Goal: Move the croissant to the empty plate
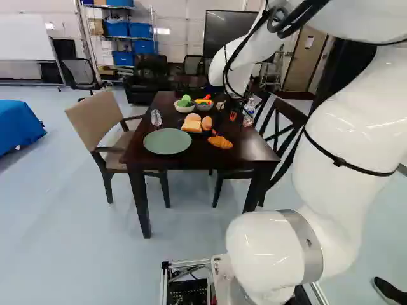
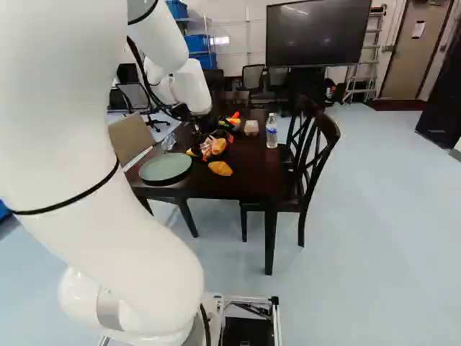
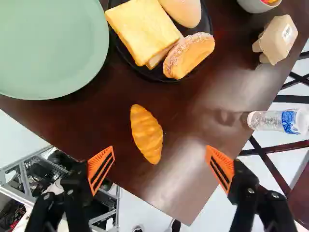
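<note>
dark tabletop point(image 3: 193, 111) bears the croissant point(image 3: 146, 134) near one corner, apart from the empty plate point(image 3: 48, 48), with the gripper point(image 3: 160, 149) spread wide above, presumably so its fingers can close across the narrow width.

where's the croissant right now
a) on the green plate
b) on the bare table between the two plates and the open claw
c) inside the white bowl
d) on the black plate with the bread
b, the croissant lies on the brown wood of the table, touching neither the green plate nor the black plate.
</note>
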Controlling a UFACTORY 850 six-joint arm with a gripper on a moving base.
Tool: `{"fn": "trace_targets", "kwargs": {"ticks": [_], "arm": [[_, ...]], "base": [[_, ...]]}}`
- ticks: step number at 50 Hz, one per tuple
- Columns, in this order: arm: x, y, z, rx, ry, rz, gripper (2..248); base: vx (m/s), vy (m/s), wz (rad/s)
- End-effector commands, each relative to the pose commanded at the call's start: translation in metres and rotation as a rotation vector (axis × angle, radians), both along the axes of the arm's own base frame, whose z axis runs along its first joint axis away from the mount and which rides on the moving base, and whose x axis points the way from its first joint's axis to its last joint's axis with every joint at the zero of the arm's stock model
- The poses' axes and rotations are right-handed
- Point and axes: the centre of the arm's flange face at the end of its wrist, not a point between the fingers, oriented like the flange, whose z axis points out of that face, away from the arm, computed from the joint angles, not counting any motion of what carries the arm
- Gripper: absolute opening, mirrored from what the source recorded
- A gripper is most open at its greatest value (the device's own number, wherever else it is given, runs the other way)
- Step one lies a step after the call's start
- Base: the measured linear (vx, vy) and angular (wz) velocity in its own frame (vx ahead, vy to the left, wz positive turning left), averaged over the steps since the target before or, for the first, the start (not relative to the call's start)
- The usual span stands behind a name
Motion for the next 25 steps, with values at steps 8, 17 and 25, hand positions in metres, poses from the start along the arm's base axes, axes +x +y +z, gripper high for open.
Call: {"fn": "trace_targets", "kwargs": {"ticks": [8, 17, 25], "arm": [[0.0025, 0.0000, 0.0000, 0.000, 0.000, 0.000, 247], [0.0049, 0.0000, 0.0000, 0.000, -0.001, 0.000, 247], [0.0052, 0.0000, 0.0000, 0.000, -0.001, 0.000, 247]], "base": [[0.000, 0.000, 0.000], [0.000, 0.000, 0.000], [0.000, 0.000, 0.000]]}}
